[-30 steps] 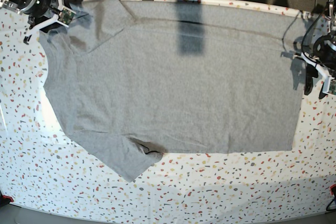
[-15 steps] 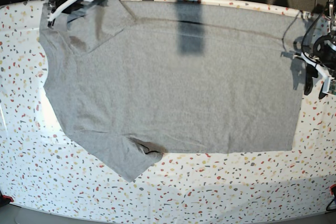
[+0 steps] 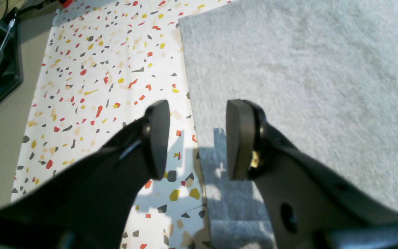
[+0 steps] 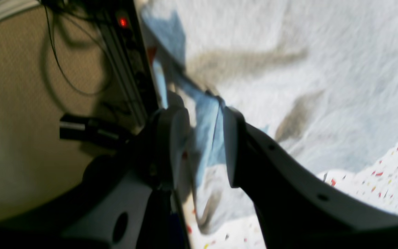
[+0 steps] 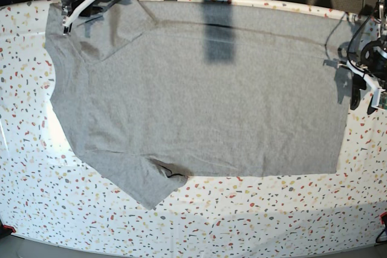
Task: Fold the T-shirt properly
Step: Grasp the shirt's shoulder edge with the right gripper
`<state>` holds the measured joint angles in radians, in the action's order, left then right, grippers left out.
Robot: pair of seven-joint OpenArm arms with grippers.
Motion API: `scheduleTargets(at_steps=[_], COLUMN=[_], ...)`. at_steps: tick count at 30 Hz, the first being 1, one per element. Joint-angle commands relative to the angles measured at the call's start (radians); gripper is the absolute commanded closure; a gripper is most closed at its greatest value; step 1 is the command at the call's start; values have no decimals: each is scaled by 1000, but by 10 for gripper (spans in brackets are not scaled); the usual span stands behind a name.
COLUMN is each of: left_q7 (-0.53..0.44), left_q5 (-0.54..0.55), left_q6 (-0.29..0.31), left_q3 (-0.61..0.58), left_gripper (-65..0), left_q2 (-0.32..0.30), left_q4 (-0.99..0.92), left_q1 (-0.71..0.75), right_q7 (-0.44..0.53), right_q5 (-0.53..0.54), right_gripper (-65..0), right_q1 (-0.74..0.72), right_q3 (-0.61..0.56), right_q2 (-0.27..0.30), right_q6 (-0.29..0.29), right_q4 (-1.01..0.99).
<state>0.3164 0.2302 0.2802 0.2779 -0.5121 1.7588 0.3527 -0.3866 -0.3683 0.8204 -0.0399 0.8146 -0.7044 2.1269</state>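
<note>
At the desk's (image 5: 24, 167) far left corner, the right gripper (image 4: 202, 138) reaches high over the T-shirt's (image 5: 199, 95) sleeve, fingers (image 4: 231, 148) apart with nothing between them. The shirt lies flat across the desk. At the right edge, the left gripper (image 3: 197, 138) hovers tilted down over the hem, fingers (image 3: 238, 138) spread, empty.

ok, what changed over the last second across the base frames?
The right end effector swung from the table's far left corner in over the T-shirt, above the far sleeve. In the right wrist view its open jaws hover above the sleeve, not yet clamped. Unchanged: the left end effector, open at the hem edge, and the shirt lying flat.
</note>
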Motion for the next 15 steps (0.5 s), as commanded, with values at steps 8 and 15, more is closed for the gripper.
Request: scheduleTargets(at_steps=[8, 15], left_q7=[-34, -34], left_q5=[6, 6], left_q6=[-8, -8], left_q3=[10, 10], left_gripper=[-260, -260], left_q2=[-18, -18], left_q4=[14, 14], left_q1=[-3, -3], right_q7=[91, 106], right_q5=[-88, -127], right_gripper=[-216, -216], right_q1=[5, 5], right_q3=[6, 6], right_q2=[13, 13], right_q6=[29, 28], right_q4=[13, 5])
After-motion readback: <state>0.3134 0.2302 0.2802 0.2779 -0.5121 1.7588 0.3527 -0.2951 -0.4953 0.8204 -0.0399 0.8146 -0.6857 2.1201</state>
